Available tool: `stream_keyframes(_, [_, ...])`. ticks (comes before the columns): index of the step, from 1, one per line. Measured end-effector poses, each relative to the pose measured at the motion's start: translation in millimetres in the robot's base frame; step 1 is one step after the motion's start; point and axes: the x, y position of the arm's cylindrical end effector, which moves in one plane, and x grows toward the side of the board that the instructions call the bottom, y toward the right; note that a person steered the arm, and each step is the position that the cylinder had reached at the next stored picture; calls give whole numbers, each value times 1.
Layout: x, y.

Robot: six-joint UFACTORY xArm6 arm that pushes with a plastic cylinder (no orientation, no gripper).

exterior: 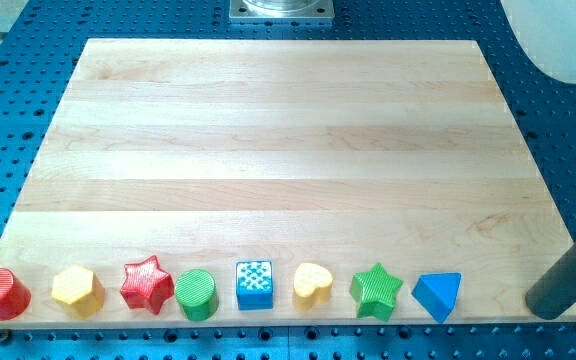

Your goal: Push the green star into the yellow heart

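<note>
The green star (376, 290) lies near the view's bottom edge of the wooden board (288, 150). The yellow heart (313, 284) lies just to its left, with a small gap between them. My tip (547, 301) is at the view's bottom right, just inside the board's right edge. It is well to the right of the green star, with the blue triangle (438, 295) between them. The tip touches no block.
Several blocks stand in a row along the board's bottom edge: a red cylinder (0, 293), a yellow hexagon (78, 291), a red star (147, 284), a green cylinder (197, 294) and a blue cube (255, 285). A blue perforated table (18, 100) surrounds the board.
</note>
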Motion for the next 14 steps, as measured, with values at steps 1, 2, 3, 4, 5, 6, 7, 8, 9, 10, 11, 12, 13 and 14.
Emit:
stream_keyframes(1, [0,0])
stream_keyframes(2, [1,-11])
stream_keyframes(3, [1,-17])
stream_keyframes(4, [0,-17])
stream_keyframes(5, [0,-17])
stream_keyframes(6, [0,-18])
stream_keyframes(7, [-41,-18])
stream_keyframes(8, [-89,-20])
stream_keyframes(9, [-120,-64])
stream_keyframes(10, [-127,-138])
stream_keyframes(11, [-124,-222])
stream_keyframes(12, [-140,-311])
stream_keyframes(13, [-117,-424])
stream_keyframes(14, [-114,-478])
